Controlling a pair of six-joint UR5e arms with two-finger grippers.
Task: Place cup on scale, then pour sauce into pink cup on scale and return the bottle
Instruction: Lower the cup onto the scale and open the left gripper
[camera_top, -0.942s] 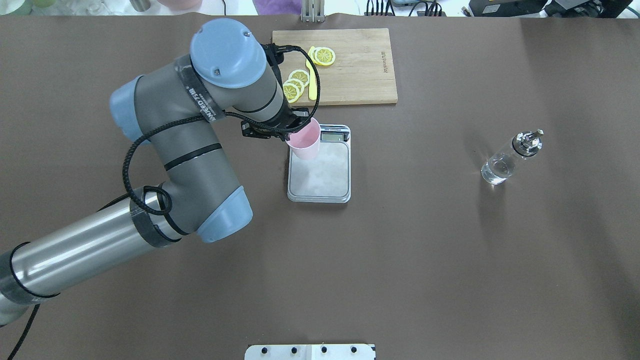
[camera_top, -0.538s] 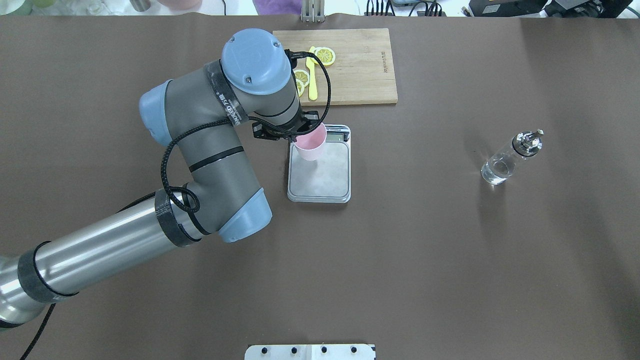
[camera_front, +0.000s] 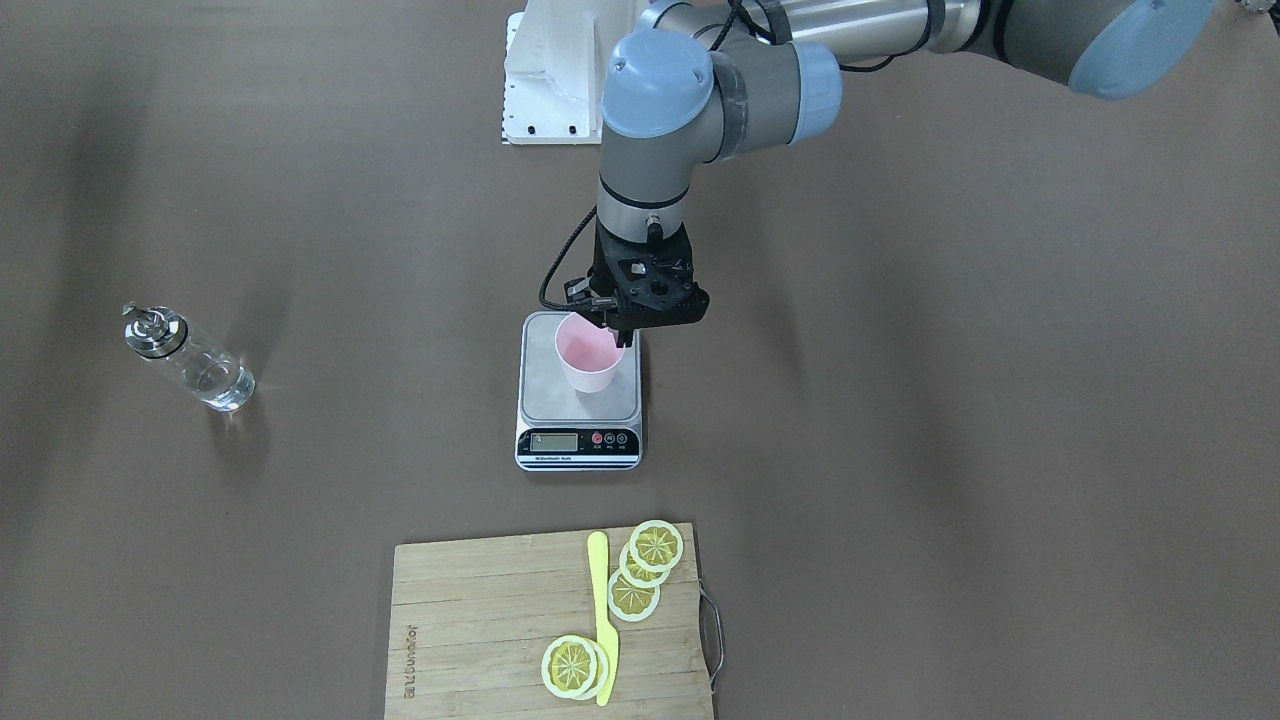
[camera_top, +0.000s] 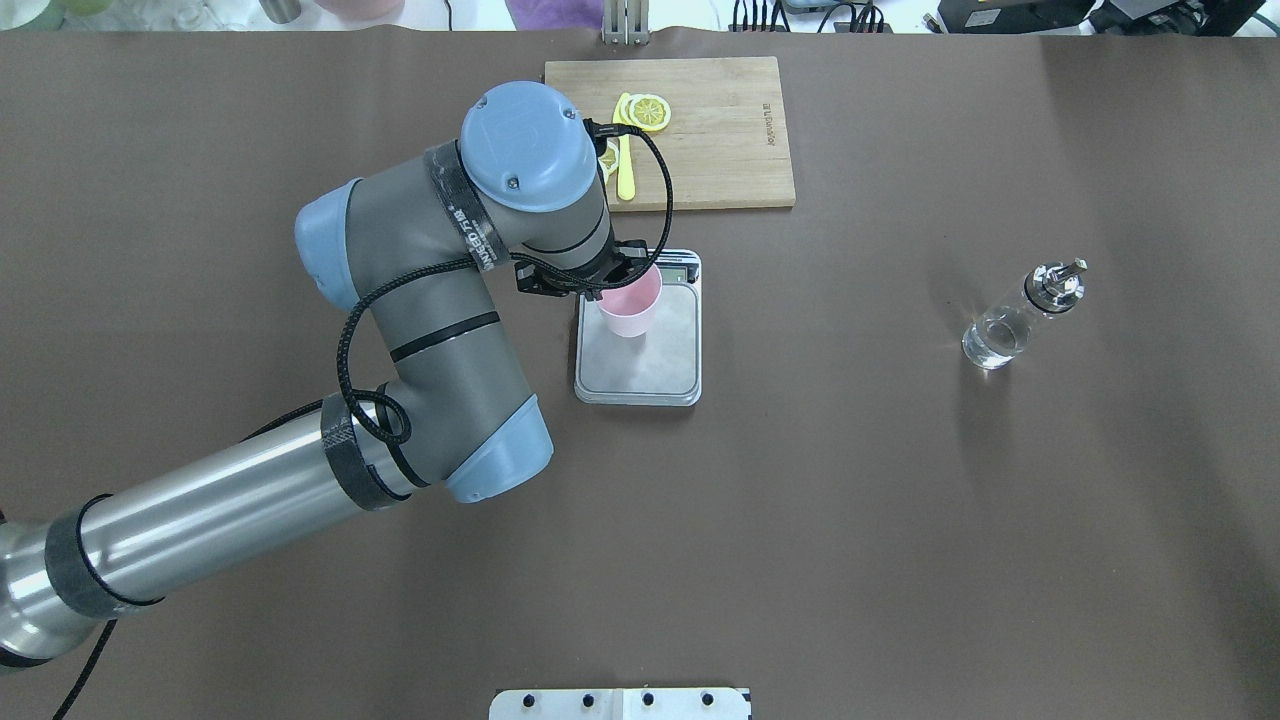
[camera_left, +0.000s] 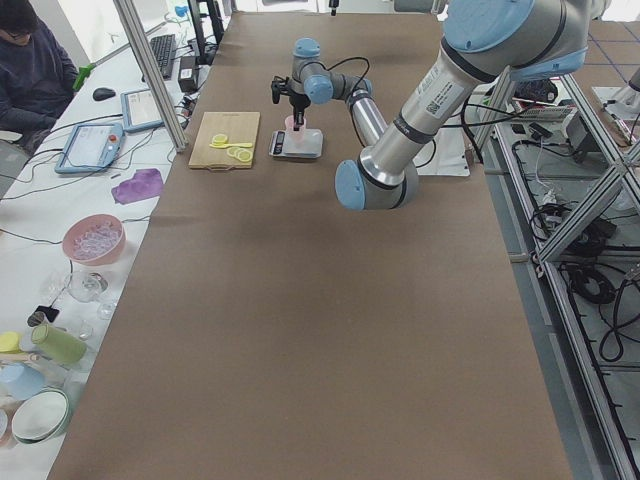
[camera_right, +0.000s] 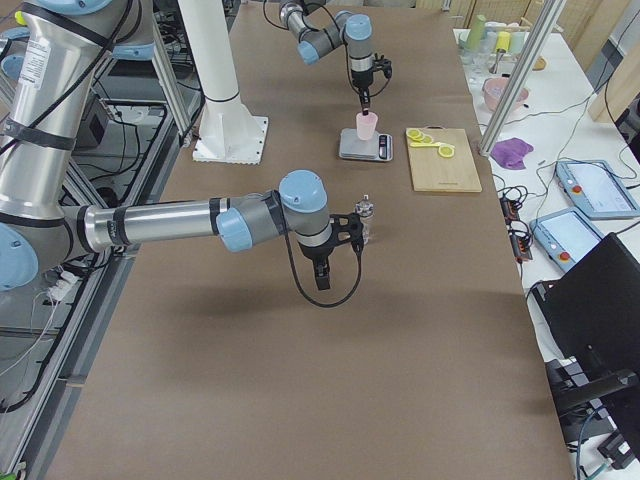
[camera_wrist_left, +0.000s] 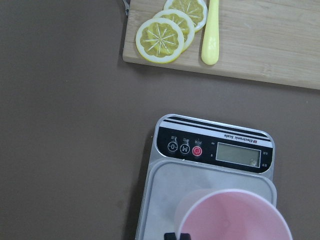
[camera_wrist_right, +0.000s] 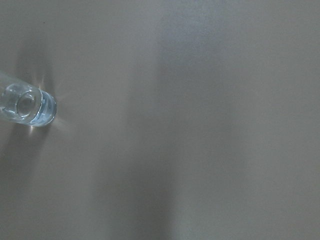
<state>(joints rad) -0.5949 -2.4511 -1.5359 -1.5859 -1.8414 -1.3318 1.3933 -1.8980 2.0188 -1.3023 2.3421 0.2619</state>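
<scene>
Brown worktop (camera_top: 800, 520) from edge to edge, with a bit of desk clutter past the far side. I'm using the scale (camera_top: 655, 365) as the reference point.

From the left of the scale, the left arm (camera_top: 440, 290) bends in over its far-left corner. The left jaws are pinching the cup (camera_top: 630, 303) by the rim, on the side facing the arm. The cup is upright with its mouth up, sitting inside the outline of the steel platform. Honestly can't tell whether its base is touching the platform or hanging just above it. In the left wrist view the pink rim fills the bottom. Beyond it is the scale's black strip with the red button (camera_wrist_left: 197, 149) and the little display (camera_wrist_left: 239, 153).

Just past the scale's display end is a wooden board (camera_top: 720, 150). It has lemon slices (camera_top: 648, 112) and a yellow utensil (camera_top: 626, 175) on it.

Well off to the right of the scale, the bottle (camera_top: 1000, 335) stands on its own on the bare worktop with its silver cap (camera_top: 1058, 283) on. The sauce inside is clear and hard to make out.

The right arm (camera_right: 250, 220) is out on that same side of the scale. The right jaws only turn up in the side view, so I can't tell if they're spread or pressed together.
</scene>
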